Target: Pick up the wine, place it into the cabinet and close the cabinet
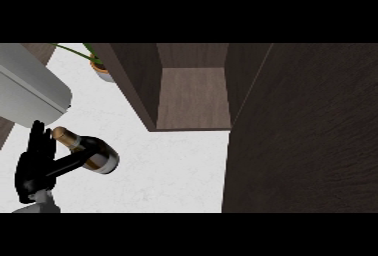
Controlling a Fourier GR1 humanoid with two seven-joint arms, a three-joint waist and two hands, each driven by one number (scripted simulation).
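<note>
Open beside a dark, gold-necked wine bottle (pixel 102 154), the left hand (pixel 34 169) does not hold it yet.

light: even | counter (pixel 173 172) bright white | cabinet (pixel 310 150) dark brown outside, lighter greyish-brown inside

One wine bottle (pixel 103 155), one left hand (pixel 33 167), one open cabinet (pixel 140 85), one potted plant (pixel 101 69) at the far left, one grey appliance (pixel 29 95) on the left.

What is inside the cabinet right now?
Only bare wood shows inside the open cabinet; no item is visible. Its open door covers the right side. The wine bottle is outside, on the counter, by the open left hand.
</note>
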